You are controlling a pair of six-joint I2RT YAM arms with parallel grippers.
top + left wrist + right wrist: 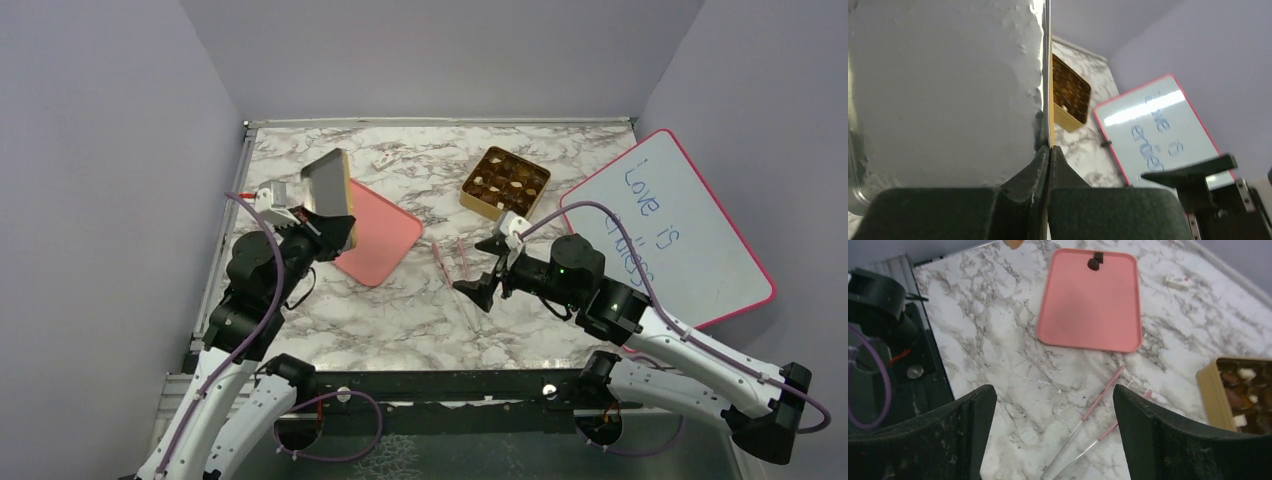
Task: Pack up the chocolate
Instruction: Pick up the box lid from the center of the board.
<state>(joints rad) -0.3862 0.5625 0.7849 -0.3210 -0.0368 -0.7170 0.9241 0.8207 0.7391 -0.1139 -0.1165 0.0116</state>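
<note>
Chocolate [505, 183] mostly in gold box [478, 204], behind-right of pink tray [385, 240]; two dark pieces [1094, 261] on tray near one short edge. Marble table [420, 310], lilac walls [430, 50], whiteboard [680, 230] well right of tray. Tweezers [452, 262] just right of tray. Left gripper [1049, 152] raised over tray's left edge, clamped on tilted lid [328, 185]. Right gripper [1053, 405] spread wide above tweezers, holding nothing.

A robotics lab cell: plain lilac panels [100, 150] box in a marble-patterned table [400, 310], with two arms [255, 270] bolted at its near edge.
</note>
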